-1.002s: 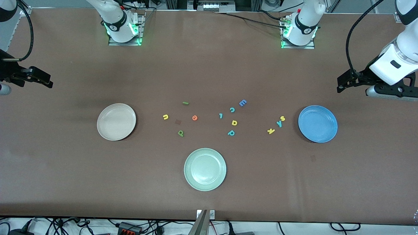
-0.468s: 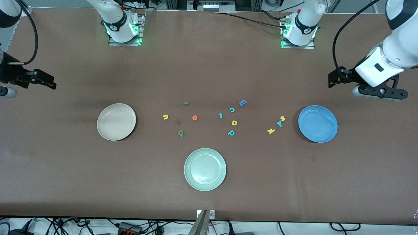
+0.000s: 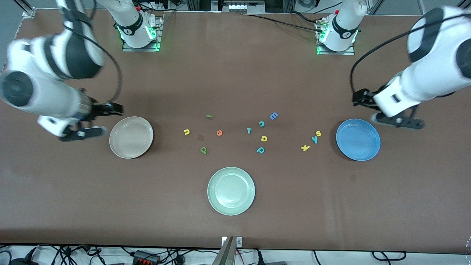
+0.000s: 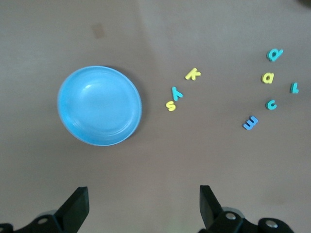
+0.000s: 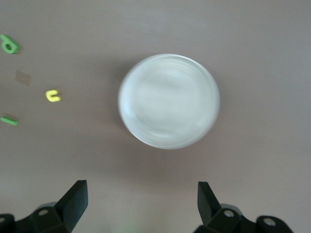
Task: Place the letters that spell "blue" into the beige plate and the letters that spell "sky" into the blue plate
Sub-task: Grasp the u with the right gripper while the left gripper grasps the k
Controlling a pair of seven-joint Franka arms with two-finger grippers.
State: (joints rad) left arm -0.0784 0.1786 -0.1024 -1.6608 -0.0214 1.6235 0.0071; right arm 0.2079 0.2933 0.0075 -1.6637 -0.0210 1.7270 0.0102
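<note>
Letters that spell "blue", front view first: all four sit loose on the brown table (image 3: pixel 235 73), spread out at about 3 o'clock from the beige plate (image 3: pixel 131 137). Thin green bar l (image 3: pixel 209 116) is the farthest from the camera, then yellow u (image 3: pixel 186 131) and orange e (image 3: pixel 219 133), and the dark green b (image 3: pixel 203 150) is nearest. None of them touch, so there's plenty of room around each.

The beige plate is plain, round and bare. The right gripper (image 3: pixel 116 109) hangs over the table just off the plate's rim at roughly 10 o'clock.

Toward the left arm's end, yellow s (image 3: pixel 318 133), teal y (image 3: pixel 314 139) and yellow k (image 3: pixel 305 148) are bunched tight at 9 o'clock from the blue plate (image 3: pixel 358 139), with s and y practically touching. The left gripper (image 3: pixel 356 98) is over the table at about 12 o'clock from that plate.

A pale green plate (image 3: pixel 231 190) sits nearest the camera, with wide bare tabletop out to every edge.

Left wrist view: fingers spread wide, holding nothing. The glossy blue plate is bare, with s, y and k just beside it.

Right wrist view: fingers wide apart too, nothing held. The beige plate's rim looks clean, and u, b and l are well apart from it.
</note>
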